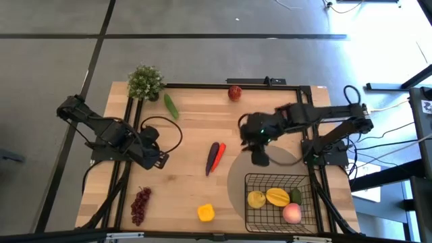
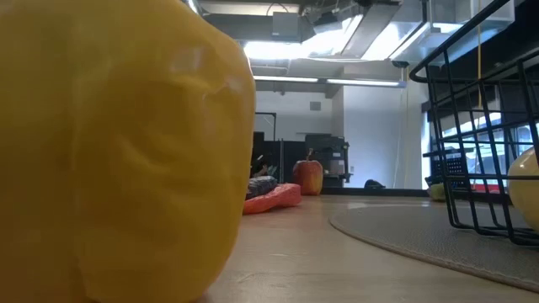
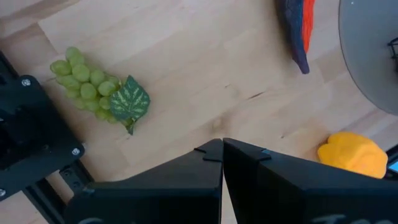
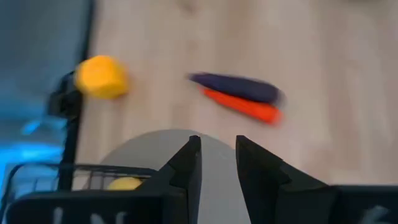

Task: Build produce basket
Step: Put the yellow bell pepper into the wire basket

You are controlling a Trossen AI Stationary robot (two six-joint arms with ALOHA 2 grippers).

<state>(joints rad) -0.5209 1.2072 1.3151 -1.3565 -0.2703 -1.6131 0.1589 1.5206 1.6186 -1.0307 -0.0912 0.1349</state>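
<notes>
Red and purple chilies [image 1: 215, 156] lie at nine o'clock from the right end effector [image 1: 260, 158], long axis twelve-to-six. Its fingers stand slightly apart, empty; the left end effector [image 1: 159, 160] is pressed together.

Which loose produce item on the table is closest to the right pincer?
The red and purple chili pair, lying just left of the right pincer at mid-table. The apple, cucumber, yellow pepper and purple grapes all sit farther away.

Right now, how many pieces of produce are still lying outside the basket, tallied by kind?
Apple: 1
Cucumber: 1
Chilies: 2 (one red, one purple)
Purple grapes: 1 bunch
Green grapes: 1 bunch
Yellow pepper: 1
Total: 7
</notes>
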